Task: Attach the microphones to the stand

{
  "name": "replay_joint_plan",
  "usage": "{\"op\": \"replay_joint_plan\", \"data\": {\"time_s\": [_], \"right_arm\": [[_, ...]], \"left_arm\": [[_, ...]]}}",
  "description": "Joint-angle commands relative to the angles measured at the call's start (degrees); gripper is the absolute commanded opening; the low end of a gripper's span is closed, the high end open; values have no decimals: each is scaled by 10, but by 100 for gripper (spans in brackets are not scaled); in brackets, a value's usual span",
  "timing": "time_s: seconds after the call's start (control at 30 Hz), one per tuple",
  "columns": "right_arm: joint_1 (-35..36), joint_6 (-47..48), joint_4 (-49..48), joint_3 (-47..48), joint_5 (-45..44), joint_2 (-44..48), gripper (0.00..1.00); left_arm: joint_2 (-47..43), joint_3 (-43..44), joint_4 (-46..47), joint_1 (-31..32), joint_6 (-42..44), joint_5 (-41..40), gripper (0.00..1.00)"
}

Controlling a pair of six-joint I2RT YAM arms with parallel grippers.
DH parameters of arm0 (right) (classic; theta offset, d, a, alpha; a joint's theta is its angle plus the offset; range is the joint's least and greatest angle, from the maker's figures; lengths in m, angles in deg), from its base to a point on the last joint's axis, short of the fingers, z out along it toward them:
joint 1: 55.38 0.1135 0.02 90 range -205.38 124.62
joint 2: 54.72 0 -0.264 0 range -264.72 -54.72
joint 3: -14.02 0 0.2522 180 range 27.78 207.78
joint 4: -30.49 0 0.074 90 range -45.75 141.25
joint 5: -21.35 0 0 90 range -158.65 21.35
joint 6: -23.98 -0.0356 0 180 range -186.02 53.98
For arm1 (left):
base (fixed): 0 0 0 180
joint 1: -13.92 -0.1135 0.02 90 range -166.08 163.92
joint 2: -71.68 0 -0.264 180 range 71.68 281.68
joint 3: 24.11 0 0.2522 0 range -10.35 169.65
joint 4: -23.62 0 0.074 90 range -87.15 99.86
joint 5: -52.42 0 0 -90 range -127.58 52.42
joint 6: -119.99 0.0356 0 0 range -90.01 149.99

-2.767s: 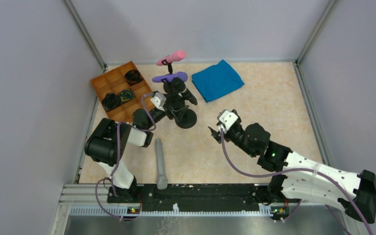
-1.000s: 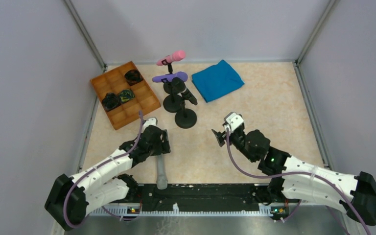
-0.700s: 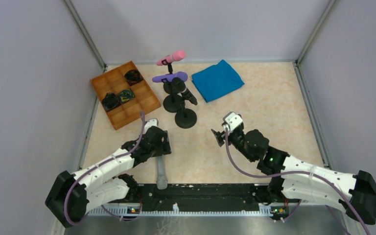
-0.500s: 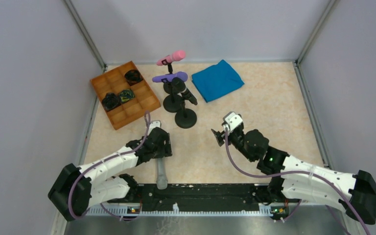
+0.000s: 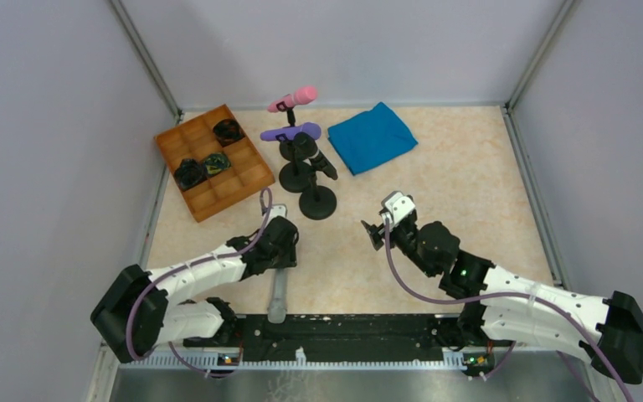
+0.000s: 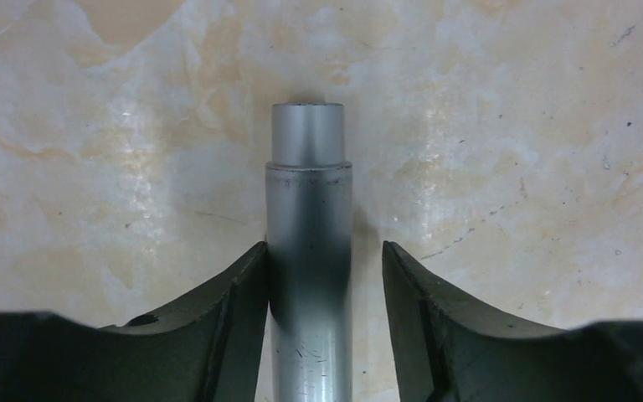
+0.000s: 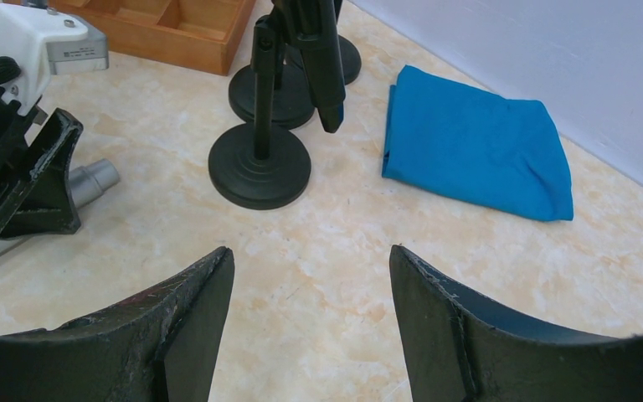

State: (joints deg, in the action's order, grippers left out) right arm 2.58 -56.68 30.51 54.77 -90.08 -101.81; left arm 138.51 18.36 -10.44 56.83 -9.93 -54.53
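The marbled beige table [image 5: 469,184] is carrying everything, with both arms reaching forward from its near edge. The left arm is stretching low across the near left part, and the right arm is angling in from the near right corner.

A wooden tray [image 5: 214,198] is sitting at the far left, with small dark items [image 5: 191,173] lying in three of its compartments. A folded blue cloth [image 5: 372,137] is lying at the far middle, just right of the stands.

Three black stands are clustering between tray and cloth. The front stand [image 5: 318,203] is holding a black microphone [image 5: 318,162] tilted in its clip. The ones behind are carrying a purple microphone [image 5: 290,131] and, farthest back, a pink microphone [image 5: 294,99].

The grey microphone [image 5: 278,293] is lying flat on the table near the front edge – not on any stand – with its narrow end pointing toward the stands.

The left gripper [image 5: 278,251] is sitting down over that narrow end. In the wrist view its fingers [image 6: 234,293] are straddling the grey barrel at a narrow spread: the one on the left of that view is touching the metal, and the other is standing just off it, with a sliver of table showing between.

The right gripper [image 5: 371,232] is hovering to the right of the front stand with its fingers [image 7: 192,310] spread wide and holding nothing.
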Motion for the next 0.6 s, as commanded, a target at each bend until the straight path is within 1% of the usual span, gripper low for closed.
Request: {"op": "replay_joint_plan", "data": {"time_s": [0.0, 0.07, 0.2, 0.3, 0.33, 0.47, 0.57], "right_arm": [[-4, -2, -21, -2, -10, 4, 68], [-4, -2, -21, -3, -12, 6, 68], [-4, -2, -21, -4, -14, 9, 68], [-4, -3, -21, -4, -13, 9, 68], [-4, -2, -20, -4, -12, 9, 68], [-4, -4, -15, -5, -17, 13, 68], [-4, -8, -16, -5, -32, 13, 68]], "left_arm": [[20, 19, 32, 10, 11, 18, 54], [22, 21, 39, 10, 14, 12, 52], [38, 32, 56, 7, 17, -28, 48], [58, 51, 75, -9, 37, -36, 38], [64, 58, 81, -17, 44, -35, 36], [83, 72, 118, -67, 71, -15, 35], [104, 78, 149, -135, 81, 9, 35]]}}
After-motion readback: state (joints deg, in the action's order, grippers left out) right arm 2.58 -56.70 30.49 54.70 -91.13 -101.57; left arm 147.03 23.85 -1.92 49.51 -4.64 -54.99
